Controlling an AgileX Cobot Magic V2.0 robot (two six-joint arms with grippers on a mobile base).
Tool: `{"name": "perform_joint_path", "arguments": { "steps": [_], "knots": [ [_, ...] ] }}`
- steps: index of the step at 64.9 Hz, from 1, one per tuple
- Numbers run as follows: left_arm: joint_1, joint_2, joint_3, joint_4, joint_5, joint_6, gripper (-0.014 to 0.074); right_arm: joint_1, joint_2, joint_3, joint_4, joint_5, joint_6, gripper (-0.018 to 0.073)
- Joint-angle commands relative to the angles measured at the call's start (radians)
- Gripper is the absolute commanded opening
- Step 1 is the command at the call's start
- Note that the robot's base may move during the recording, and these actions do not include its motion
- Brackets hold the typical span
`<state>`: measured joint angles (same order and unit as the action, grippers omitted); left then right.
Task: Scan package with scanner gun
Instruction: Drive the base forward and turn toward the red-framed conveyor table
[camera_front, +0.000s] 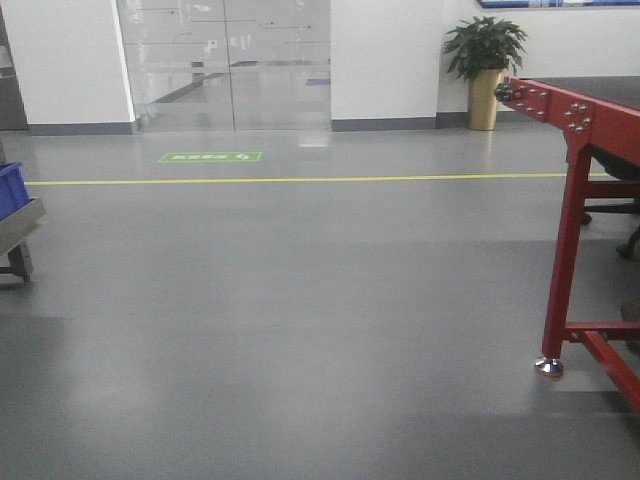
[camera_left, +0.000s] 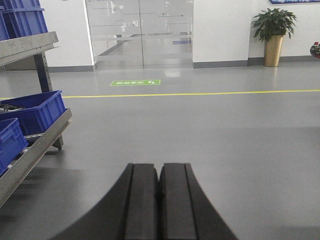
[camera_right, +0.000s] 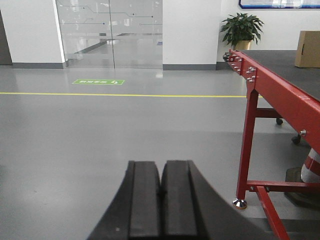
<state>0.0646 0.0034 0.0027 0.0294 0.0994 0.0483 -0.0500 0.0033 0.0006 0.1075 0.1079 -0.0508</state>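
Left gripper (camera_left: 159, 200) jaws pressed together, holding nothing; right gripper (camera_right: 161, 200) same. Plain brown cardboard box (camera_right: 307, 49) sat on red-framed table (camera_right: 280, 94), well apart from right gripper.

This looks like a logistics or warehouse work hall. A wide, smooth grey industrial floor (camera_front: 300, 330) carries a painted yellow line (camera_front: 300, 180) and a green floor sign (camera_front: 210, 157) in front of frosted glass doors (camera_front: 225, 60). On one side stands a belt conveyor (camera_right: 280, 95) with a red steel frame, a black belt and levelling feet. On the other, a metal rack (camera_left: 35, 150) holds blue plastic storage bins (camera_left: 32, 110). A potted plant (camera_front: 484, 50) in a gold pot stands by the plain white wall.
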Motion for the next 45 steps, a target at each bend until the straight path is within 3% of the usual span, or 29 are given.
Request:
{"name": "perform_joint_path", "arguments": {
  "steps": [1,45],
  "knots": [
    [-0.001,-0.003,-0.003,0.001,-0.020,-0.007,-0.0111,0.000,-0.003,-0.001,-0.003,-0.019,-0.001,-0.0151],
    [-0.001,-0.003,-0.003,0.001,-0.020,-0.007,-0.0111,0.000,-0.003,-0.001,-0.003,-0.019,-0.001,-0.0151]
  ]
}}
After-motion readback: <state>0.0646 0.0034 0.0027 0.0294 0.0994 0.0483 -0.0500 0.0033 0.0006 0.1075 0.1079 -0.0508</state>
